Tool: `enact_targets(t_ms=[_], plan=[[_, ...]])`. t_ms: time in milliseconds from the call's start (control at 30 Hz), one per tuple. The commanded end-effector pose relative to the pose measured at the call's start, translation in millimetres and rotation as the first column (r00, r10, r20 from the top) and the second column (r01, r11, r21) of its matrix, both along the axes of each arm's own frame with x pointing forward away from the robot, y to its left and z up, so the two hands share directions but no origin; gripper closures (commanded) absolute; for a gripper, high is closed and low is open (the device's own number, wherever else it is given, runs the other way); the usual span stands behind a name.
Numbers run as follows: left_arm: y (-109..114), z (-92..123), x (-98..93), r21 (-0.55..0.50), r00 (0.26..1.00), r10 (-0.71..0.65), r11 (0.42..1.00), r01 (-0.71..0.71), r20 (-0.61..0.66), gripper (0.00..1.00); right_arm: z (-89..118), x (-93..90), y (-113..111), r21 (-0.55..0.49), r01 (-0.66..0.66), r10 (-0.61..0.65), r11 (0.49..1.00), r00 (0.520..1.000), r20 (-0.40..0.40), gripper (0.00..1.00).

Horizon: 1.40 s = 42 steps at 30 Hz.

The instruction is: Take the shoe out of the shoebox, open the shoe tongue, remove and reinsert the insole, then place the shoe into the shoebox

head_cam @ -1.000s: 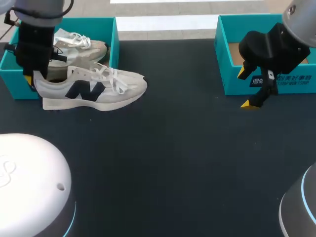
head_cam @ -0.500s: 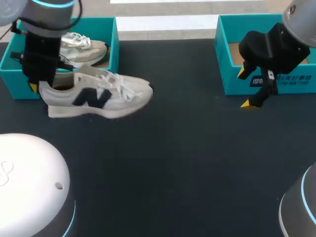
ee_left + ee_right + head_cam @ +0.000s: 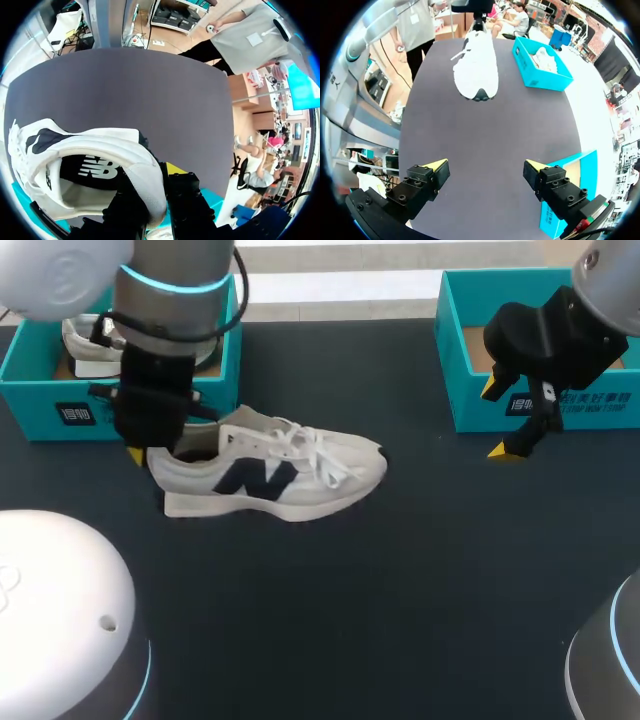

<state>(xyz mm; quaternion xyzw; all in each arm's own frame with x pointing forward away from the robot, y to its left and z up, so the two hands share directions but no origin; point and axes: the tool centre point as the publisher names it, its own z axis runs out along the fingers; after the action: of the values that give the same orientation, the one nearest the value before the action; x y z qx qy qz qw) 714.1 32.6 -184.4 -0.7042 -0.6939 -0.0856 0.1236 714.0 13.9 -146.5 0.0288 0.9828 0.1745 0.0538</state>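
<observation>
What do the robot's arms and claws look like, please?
The left arm and right arm have whitish shells with glowing blue rings. The left claw and right claw are black and blocky with yellow tips. Black cables flank the left arm.

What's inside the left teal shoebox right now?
A white shoe lies in the left shoebox; both ends show. The left arm covers the rest of the box, so anything else there is hidden.

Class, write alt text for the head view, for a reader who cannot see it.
The left gripper holds a white shoe by its heel over a dark table, toe toward the right arm's side. Behind it, a teal shoebox holds a second shoe. The right gripper hangs open before another teal box.
</observation>
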Motion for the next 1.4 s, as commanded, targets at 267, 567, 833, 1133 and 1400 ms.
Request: enact_targets(t_ms=[267, 567, 833, 1133, 1400], plan=[[-48, -10, -14.7, -0.014, 0.999, -0.026, 1.0, 0.026, -0.036, 1.0, -1, 1.9, 2, -0.004, 0.001, -0.001, 1.0, 1.0, -0.003, 0.0], [-64, -39, -18.8, -0.025, 1.0, -0.002, 1.0, 0.002, -0.02, 1.0, -1, 1.9, 2, -0.004, 0.001, -0.001, 1.0, 1.0, -0.003, 0.0], [-70, -74, -13.4, -0.063, 1.0, 0.001, 0.998, 0.001, 0.027, 1.0, -1, 1.9, 2, -0.004, 0.001, -0.001, 1.0, 1.0, -0.003, 0.0], [-72, -112, -5.8, -0.019, 0.997, -0.037, 0.999, 0.038, 0.065, 1.0, -1, 1.9, 2, -0.004, 0.001, -0.001, 1.0, 1.0, -0.003, 0.0], [-74, -142, 7.3, -0.012, 0.999, 0.017, 1.0, -0.016, 0.045, 1.0, -1, 1.9, 2, -0.004, 0.001, -0.001, 1.0, 1.0, -0.003, 0.0]])
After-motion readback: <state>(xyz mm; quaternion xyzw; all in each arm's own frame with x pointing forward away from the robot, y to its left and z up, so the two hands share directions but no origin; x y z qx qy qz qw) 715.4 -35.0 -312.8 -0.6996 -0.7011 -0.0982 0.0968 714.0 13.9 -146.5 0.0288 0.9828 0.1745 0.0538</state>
